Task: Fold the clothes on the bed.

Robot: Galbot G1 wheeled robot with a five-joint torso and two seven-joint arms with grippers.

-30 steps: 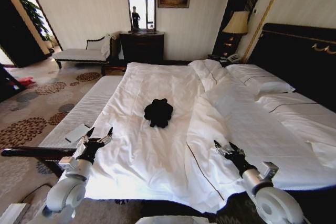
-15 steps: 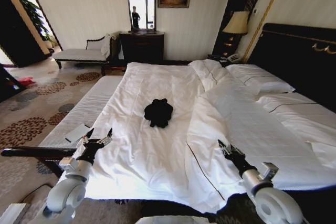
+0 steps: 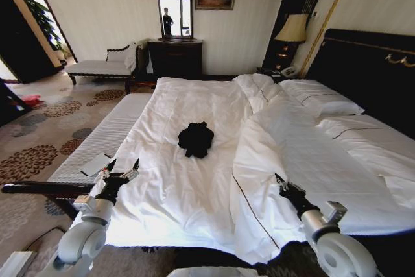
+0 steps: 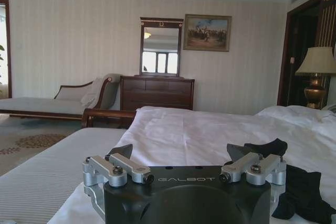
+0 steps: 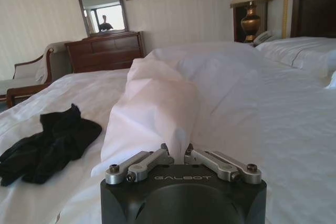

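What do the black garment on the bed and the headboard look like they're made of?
The black T-shirt looks like soft matte fabric, crumpled in a limp heap. The headboard looks like dark polished wood with gilt trim, though padding can't be ruled out.

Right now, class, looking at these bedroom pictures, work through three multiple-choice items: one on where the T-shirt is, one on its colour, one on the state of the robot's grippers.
1. Where does the T-shirt lie?
A. on the bench
B. on the duvet, mid-bed
C. on a pillow

2. What colour is it?
A. black
B. white
C. red

3. How do the grippers stand?
A. both open
B. both shut
C. left open, right shut

Answers: 1 B, the T-shirt sits bunched on the bed, apart from both grippers. 2 A, it is black against the white duvet. 3 C, the left gripper has spread fingers, and the right gripper has fingers together at a duvet fold.
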